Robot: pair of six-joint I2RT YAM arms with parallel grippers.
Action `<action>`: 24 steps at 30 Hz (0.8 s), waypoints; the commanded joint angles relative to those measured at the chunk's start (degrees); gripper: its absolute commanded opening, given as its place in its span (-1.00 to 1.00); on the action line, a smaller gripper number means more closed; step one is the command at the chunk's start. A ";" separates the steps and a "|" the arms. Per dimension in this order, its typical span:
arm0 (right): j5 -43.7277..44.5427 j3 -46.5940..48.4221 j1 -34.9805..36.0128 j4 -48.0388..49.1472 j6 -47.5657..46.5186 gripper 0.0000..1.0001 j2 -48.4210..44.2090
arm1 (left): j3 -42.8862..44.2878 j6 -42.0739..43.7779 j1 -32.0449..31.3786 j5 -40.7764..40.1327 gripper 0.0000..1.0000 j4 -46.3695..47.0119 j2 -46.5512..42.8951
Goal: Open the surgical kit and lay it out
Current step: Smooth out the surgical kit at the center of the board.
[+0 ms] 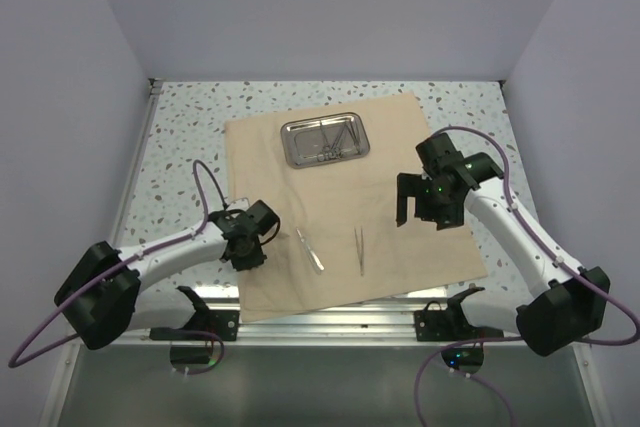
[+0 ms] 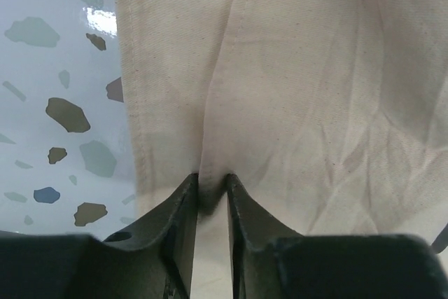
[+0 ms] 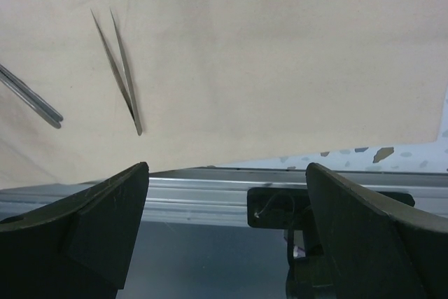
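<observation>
The tan cloth wrap (image 1: 400,137) lies spread flat on the table. The steel tray (image 1: 325,140) sits on its far part with thin instruments inside. A scalpel (image 1: 310,249) and tweezers (image 1: 359,249) lie on the near part of the cloth. My left gripper (image 1: 247,252) is at the cloth's left edge. In the left wrist view it (image 2: 211,185) is shut on a raised fold of the cloth (image 2: 315,68). My right gripper (image 1: 420,215) hovers wide open and empty over the right part of the cloth. The right wrist view shows it (image 3: 227,173) near the tweezers (image 3: 119,68) and the scalpel handle (image 3: 31,99).
The speckled tabletop (image 1: 190,137) surrounds the cloth. An aluminium rail (image 1: 330,319) with black clamps runs along the near edge and also shows in the right wrist view (image 3: 196,194). White walls close the left, right and back sides.
</observation>
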 commanded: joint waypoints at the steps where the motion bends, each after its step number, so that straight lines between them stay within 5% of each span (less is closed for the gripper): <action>1: -1.43 -0.61 -0.29 1.48 0.11 0.97 0.41 | -0.09 -0.63 0.43 0.22 -0.52 -0.87 -1.25; 4: -1.61 -0.70 -0.29 1.65 0.02 0.97 0.49 | 1.75 -2.12 0.43 0.22 -0.76 -4.82 -2.31; 15: -1.69 -2.89 -0.29 2.80 -0.15 0.97 -0.38 | 12.38 -2.74 0.43 1.62 -0.99 -21.43 -7.32; 21: -1.69 -3.77 -0.20 3.85 -0.24 0.97 -0.38 | 10.55 -2.13 -0.36 4.61 -1.00 -25.93 -7.06; 24: -2.84 -3.95 -0.20 4.11 -0.15 0.97 -0.30 | 11.07 -2.74 -1.42 4.79 -0.83 -27.59 -5.05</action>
